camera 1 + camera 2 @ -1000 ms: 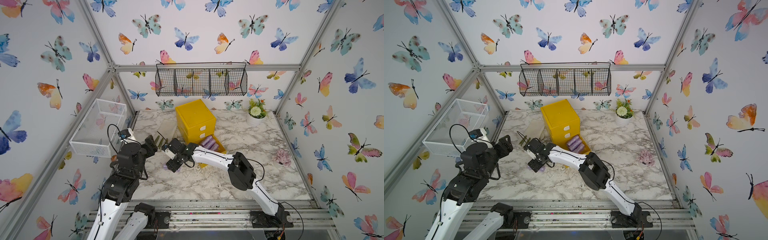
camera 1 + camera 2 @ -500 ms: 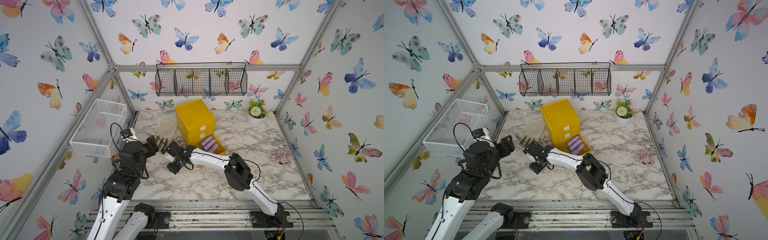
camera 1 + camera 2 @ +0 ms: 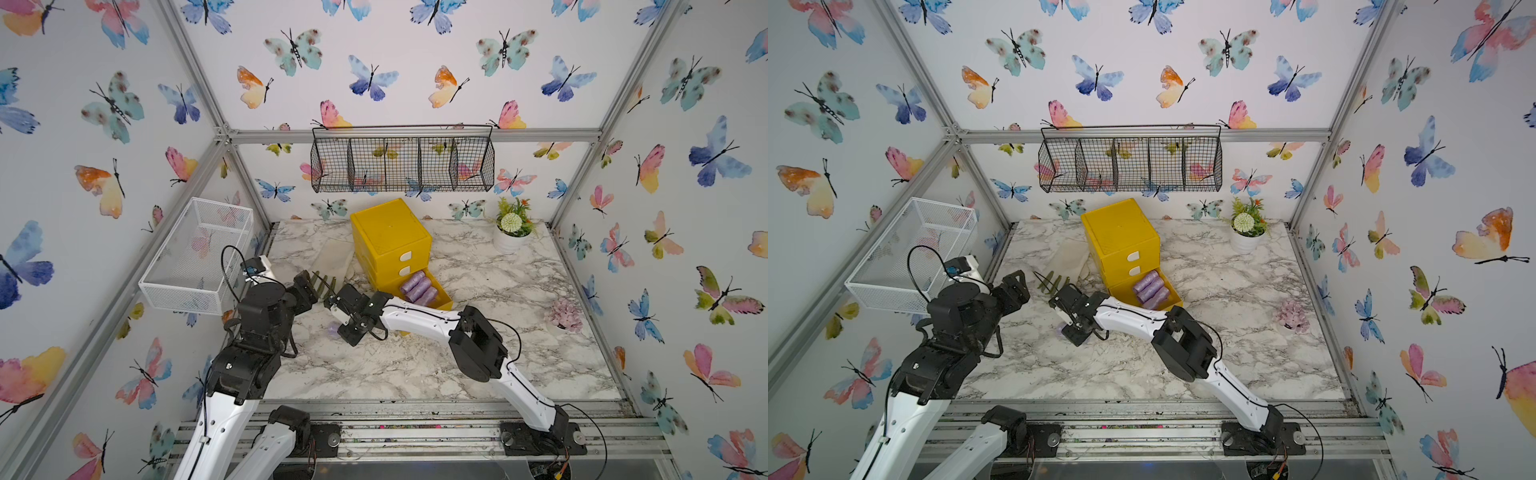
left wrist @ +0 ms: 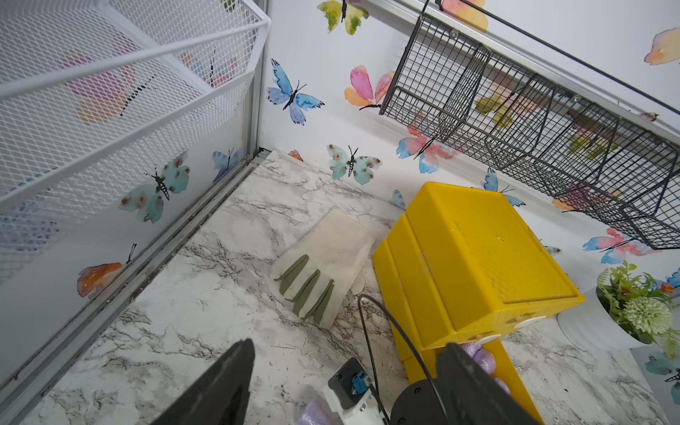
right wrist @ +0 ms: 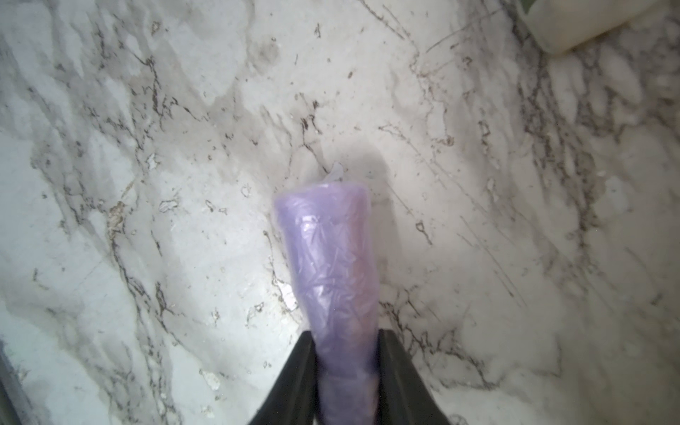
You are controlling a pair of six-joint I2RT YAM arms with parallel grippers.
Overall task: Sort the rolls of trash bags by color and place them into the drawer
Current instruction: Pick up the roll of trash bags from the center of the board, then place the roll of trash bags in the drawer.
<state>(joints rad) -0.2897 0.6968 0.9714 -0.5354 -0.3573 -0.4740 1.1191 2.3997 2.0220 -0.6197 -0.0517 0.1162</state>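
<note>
Left tool (image 3: 308,286): held open with nothing between the jaws, above the tabletop (image 3: 374,374). A cream glove (image 4: 323,265) is seen just ahead of it in the left wrist view.

Lilac roll (image 5: 327,257): clamped near one end by the right tool. Its long axis runs straight out ahead of that tool, in line with the fingers. In a top view only its tip (image 3: 332,330) is seen, on the side toward the left tool. Whether the free end rests on the tabletop cannot be told.

Right tool (image 5: 346,338): closed on the lilac roll, one finger pressed to each side. It is pointed toward the left tool and away from the drawer.

Open drawer (image 3: 442,300): the lowest one of the yellow cabinet (image 3: 388,232), pulled out. It lies behind the right tool, on the wrist side, just beside the forearm. It is well apart from the left tool.

Stored rolls (image 3: 417,286): three lilac ones, laid side by side and touching, at the cabinet end of the drawer. Bare floor is left at the drawer's outer end.

Nearer arm: the right one is judged nearer, since the roll is already gripped by it and the drawer is beside it.

Coming move, as judged: the roll must be lifted, carried back past the tool's own wrist and turned so that its long axis matches the stored rolls.

Risk, as judged: the thin crinkly plastic may slip, being gripped near one end only.
</note>
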